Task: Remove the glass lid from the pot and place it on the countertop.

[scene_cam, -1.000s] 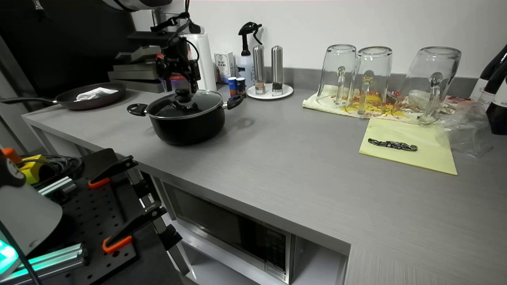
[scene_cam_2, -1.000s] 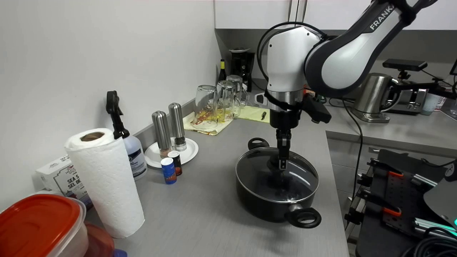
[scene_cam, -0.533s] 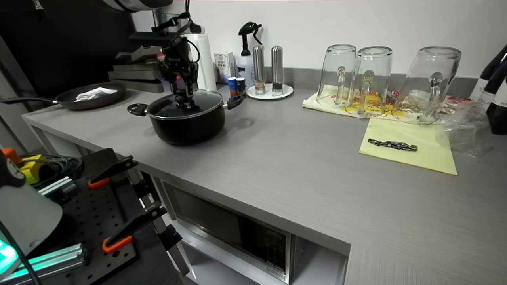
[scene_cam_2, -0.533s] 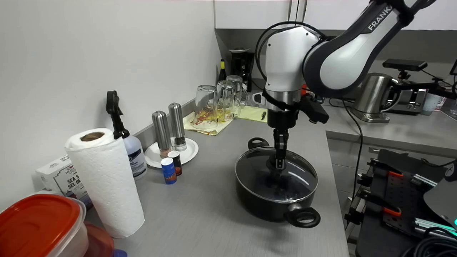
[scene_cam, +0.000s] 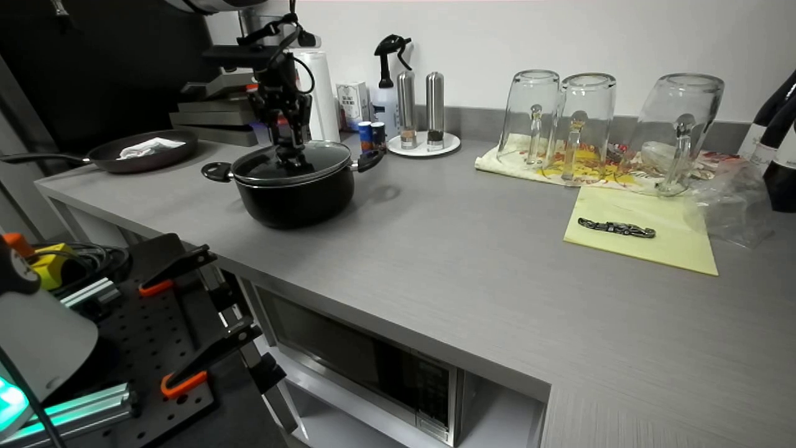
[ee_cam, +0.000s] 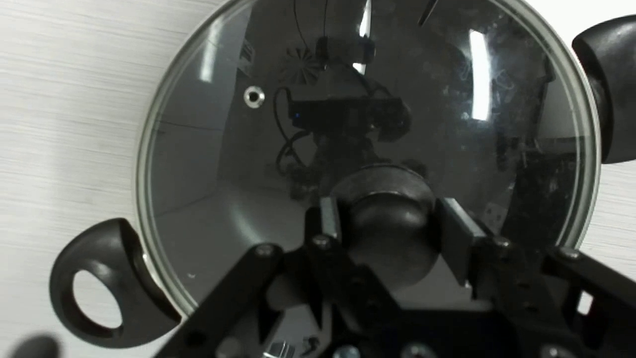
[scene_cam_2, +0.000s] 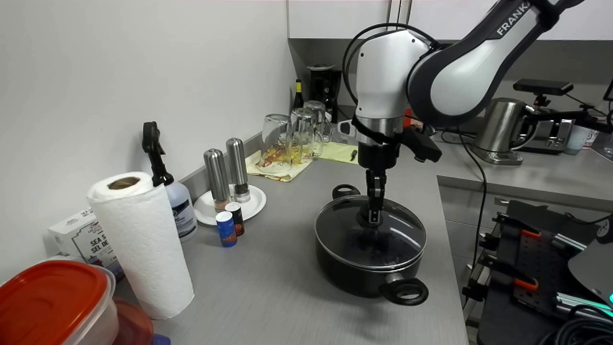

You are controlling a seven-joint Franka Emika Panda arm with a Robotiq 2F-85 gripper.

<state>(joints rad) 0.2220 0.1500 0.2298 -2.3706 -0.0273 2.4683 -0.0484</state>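
The glass lid (scene_cam_2: 345,239), domed with a metal rim, is over the black pot (scene_cam_2: 342,278); the pot's rim shows as a thin second line under the lid's edge, so the lid looks slightly raised. In the wrist view my gripper (ee_cam: 388,219) has its pads on either side of the lid's black knob (ee_cam: 390,243), shut on it. From an exterior view, the gripper (scene_cam: 290,152) points straight down at the lid's middle. Both pot handles stick out at the sides. The grey countertop (scene_cam: 448,261) carries the pot near its front edge.
A frying pan (scene_cam: 106,158) with a white cloth sits beyond the pot. Two metal grinders stand on a white plate (scene_cam_2: 256,201), near a paper towel roll (scene_cam_2: 143,254). Upturned glass mugs (scene_cam: 528,118) and a yellow paper (scene_cam: 659,249) lie farther along.
The jaws have closed around the knob after standing open. My arm first shifted slightly, then rose a little, and the lid's edge has come up slightly from the pot.
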